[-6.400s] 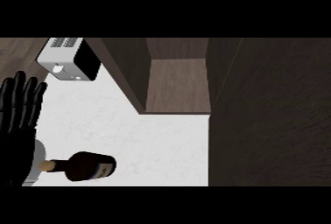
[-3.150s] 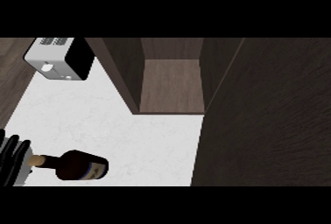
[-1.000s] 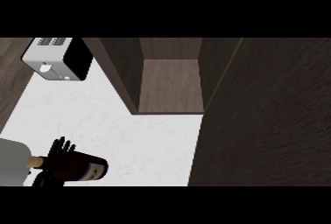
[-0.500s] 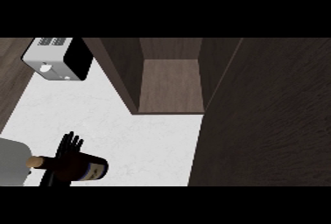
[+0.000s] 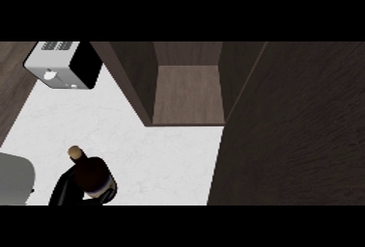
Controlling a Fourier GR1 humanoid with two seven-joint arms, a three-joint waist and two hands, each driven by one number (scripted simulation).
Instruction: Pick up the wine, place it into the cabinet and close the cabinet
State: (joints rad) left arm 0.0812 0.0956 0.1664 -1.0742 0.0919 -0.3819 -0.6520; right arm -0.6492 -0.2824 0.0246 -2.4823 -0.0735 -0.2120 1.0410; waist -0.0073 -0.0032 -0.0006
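Left hand (image 5: 65, 189) fingers curled round wine bottle (image 5: 91, 174)

Toaster (image 5: 63, 64) at upper left, on the white counter (image 5: 157, 154): silver top with slots, black side facing right, one round knob on its near silver face. It sits at an angle, close to the counter's left edge. Dark wood strip (image 5: 13, 91) runs down the far left beside the counter. Counter surface is white with faint grey marbling, spreading from the toaster down to the lower middle of the view.
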